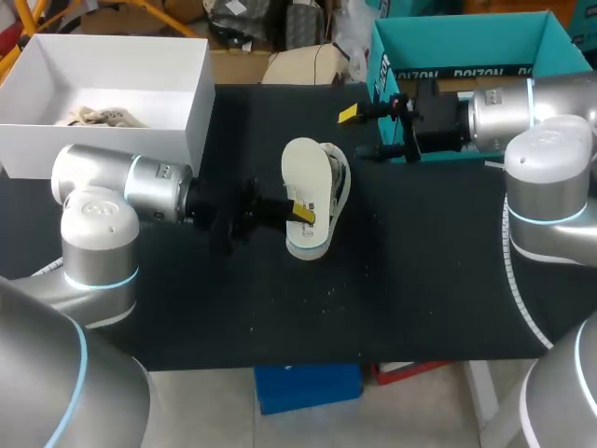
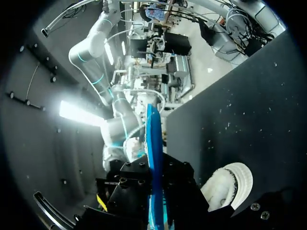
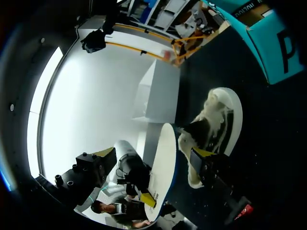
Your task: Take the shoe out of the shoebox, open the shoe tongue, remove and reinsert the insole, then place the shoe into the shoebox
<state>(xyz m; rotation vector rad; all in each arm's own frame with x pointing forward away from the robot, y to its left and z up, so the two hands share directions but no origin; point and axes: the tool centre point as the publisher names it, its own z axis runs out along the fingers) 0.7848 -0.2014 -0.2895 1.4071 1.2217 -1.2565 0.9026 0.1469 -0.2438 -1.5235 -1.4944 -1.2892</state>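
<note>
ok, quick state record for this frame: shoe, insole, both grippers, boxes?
shoe: out of the box, standing upright on the table
insole: out of the shoe, held roughly flat above it
left gripper: shut on insole
right gripper: open, empty, in front of the shoebox
shoebox: teal, open, far right
white box: far left, something pale and crumpled inside
stage: insole removed, not yet reinserted

1 white box (image 1: pixel 121 70) at black table (image 1: pixel 420 280) far-left corner, beige bundle (image 1: pixel 98 118) inside.
</note>
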